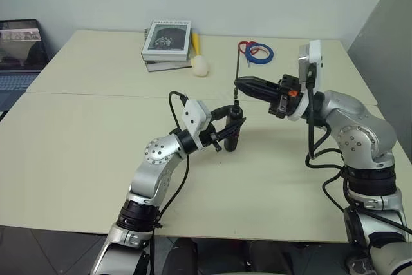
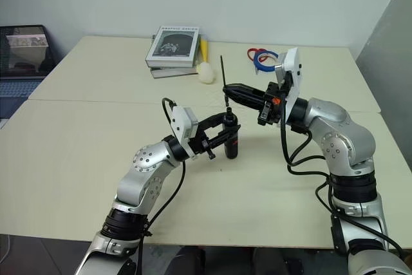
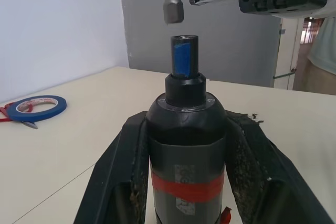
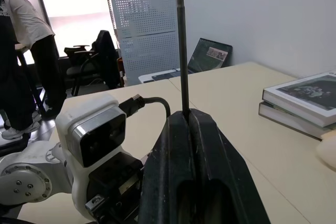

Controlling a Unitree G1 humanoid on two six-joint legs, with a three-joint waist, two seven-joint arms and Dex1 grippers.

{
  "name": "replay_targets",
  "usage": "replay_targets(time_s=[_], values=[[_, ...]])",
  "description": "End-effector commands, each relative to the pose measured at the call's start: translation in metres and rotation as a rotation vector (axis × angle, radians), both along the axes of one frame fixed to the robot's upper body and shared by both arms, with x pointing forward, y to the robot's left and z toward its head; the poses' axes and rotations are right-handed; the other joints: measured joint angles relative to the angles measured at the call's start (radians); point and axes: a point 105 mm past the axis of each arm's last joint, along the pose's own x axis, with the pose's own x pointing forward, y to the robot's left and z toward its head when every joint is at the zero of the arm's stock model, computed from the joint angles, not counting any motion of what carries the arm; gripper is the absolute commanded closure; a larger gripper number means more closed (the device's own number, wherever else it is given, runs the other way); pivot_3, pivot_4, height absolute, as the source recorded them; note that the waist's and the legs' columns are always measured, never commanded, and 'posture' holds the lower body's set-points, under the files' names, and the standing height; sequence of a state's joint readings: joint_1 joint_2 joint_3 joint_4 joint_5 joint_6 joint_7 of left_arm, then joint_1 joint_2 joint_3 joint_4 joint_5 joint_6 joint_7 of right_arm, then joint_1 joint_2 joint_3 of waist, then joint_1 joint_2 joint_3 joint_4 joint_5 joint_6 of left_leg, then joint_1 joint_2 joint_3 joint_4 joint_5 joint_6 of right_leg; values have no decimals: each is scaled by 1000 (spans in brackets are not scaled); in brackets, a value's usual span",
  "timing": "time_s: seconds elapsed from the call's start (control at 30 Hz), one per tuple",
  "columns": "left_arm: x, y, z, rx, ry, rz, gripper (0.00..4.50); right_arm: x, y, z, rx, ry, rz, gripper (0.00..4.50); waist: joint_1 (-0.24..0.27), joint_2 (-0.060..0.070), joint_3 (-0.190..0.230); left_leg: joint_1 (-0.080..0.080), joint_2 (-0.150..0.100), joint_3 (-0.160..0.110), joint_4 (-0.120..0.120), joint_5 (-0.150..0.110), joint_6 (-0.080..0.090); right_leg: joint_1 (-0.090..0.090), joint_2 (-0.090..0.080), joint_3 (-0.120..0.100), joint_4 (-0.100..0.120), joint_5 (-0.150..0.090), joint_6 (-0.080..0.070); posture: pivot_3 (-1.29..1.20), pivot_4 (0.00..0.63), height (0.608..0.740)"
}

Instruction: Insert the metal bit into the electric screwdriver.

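While open tabletop (image 1: 77,159) surrounds them, left gripper (image 1: 233,125) clamps the upright black red-banded electric screwdriver (image 1: 233,134); right gripper (image 1: 239,84) pinches the thin dark-grey metal bit (image 1: 236,78) just above its socket.

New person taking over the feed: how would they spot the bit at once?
Start at the cream table, where the two grippers meet mid-table. The metal bit stands upright in the right gripper, just above the electric screwdriver. It is far thinner than that black tool.

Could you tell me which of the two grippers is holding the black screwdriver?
The left gripper: it clamps the black electric screwdriver upright, while the right gripper pinches the thin metal bit.
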State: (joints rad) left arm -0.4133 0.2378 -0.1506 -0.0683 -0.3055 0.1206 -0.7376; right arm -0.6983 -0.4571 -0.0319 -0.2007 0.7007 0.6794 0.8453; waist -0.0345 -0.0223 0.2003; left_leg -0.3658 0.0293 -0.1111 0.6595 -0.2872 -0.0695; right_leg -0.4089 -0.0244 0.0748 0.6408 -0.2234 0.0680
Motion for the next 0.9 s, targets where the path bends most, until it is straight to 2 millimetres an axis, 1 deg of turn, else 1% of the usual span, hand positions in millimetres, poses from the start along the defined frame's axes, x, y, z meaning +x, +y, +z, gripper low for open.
replay_targets(time_s=[0.03,0.3,0.63,0.9], values=[[1,1,8,9,-37,7,2851,-7,2,9,7,-43,22,4500,0,0,0,0,0,0,0,0,0,0,0,0,0,0,0,0,150,740],[2,2,8,12,-38,9,2851,-4,-6,3,13,-29,11,4500,0,0,0,0,0,0,0,0,0,0,0,0,0,0,0,0,150,740],[1,2,8,16,-37,7,2851,-3,-9,-2,17,-21,9,4500,-1,0,0,0,0,0,0,0,0,0,0,0,0,0,0,0,150,740],[1,3,7,19,-36,8,2851,-5,-8,3,38,-26,27,4500,-1,0,0,0,0,0,0,0,0,0,0,0,0,0,0,0,150,740]])
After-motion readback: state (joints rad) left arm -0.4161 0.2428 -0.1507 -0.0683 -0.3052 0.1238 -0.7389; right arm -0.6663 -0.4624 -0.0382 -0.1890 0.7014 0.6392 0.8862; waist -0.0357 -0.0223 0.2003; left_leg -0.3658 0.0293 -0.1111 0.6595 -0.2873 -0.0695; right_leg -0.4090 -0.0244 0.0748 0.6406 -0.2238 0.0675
